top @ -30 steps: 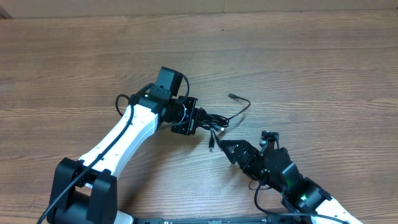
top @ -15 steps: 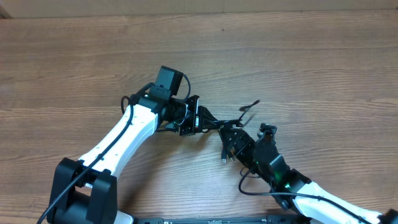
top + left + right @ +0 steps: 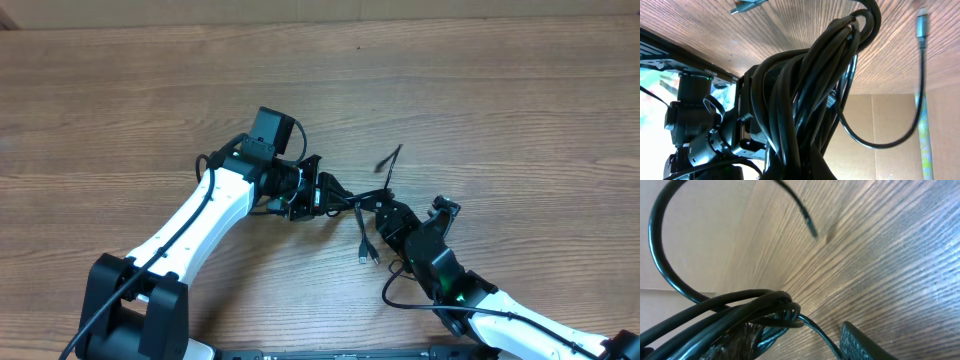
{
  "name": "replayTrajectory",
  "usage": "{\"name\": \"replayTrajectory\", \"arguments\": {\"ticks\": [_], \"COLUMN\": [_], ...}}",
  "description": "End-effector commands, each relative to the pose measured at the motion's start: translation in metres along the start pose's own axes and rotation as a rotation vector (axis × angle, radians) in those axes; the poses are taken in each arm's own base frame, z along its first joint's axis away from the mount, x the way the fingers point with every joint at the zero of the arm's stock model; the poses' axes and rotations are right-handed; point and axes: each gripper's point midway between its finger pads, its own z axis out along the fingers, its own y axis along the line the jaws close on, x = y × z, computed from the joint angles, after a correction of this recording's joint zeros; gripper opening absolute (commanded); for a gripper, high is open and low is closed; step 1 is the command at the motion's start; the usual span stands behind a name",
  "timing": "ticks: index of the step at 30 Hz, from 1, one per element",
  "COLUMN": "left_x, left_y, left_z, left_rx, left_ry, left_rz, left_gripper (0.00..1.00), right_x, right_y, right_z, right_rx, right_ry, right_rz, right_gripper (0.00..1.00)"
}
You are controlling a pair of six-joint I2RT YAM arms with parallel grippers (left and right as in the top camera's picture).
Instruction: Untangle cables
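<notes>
Inspecting from overhead, I find the left gripper (image 3: 322, 192) pinched tight on the cables (image 3: 347, 199), bunched between both grippers over the table (image 3: 500, 100); the right gripper (image 3: 385, 213) is at the bundle, and I cannot tell its grip.

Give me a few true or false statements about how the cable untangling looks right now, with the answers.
1. The left gripper is shut on the bundle of thin black cables. True.
2. The tabletop is white plastic. False: it is brown wood grain.
3. The right gripper is at the same bundle. True.
4. The cables lie straight and separate. False: they are bunched in a clump between the two grippers.
5. No cable end is free. False: a short plug lead trails out of the clump.
</notes>
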Motion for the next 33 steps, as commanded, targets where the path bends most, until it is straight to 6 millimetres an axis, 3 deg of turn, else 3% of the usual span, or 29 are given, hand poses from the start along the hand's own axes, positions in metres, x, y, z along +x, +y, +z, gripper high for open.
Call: {"name": "replayTrajectory", "arguments": {"ticks": [1, 3, 7, 19, 28, 33], "left_x": [0.01, 0.01, 0.014, 0.046, 0.056, 0.052], "left_y": [0.005, 0.005, 0.007, 0.024, 0.03, 0.027], "left_z": [-0.003, -0.003, -0.003, -0.009, -0.013, -0.012], "left_rx": [-0.017, -0.017, -0.031, -0.122, -0.142, -0.13], "left_ry": [0.038, 0.038, 0.064, 0.258, 0.326, 0.301], "left_rz": [-0.007, -0.007, 0.002, 0.089, 0.158, 0.157], "left_gripper": [0.05, 0.04, 0.04, 0.04, 0.04, 0.05], "right_x": [-0.011, -0.01, -0.01, -0.01, -0.02, -0.015], "right_y": [0.005, 0.008, 0.006, 0.007, -0.006, 0.003], "right_z": [0.001, 0.001, 0.001, 0.001, 0.0, 0.0], "right_rx": [-0.015, -0.027, -0.021, -0.021, 0.037, -0.001], "right_ry": [-0.052, -0.046, -0.046, -0.045, -0.109, -0.079], "right_rz": [0.012, 0.015, 0.013, -0.031, -0.059, -0.046], "right_gripper": [0.57, 0.57, 0.46, 0.05, 0.04, 0.13]}}
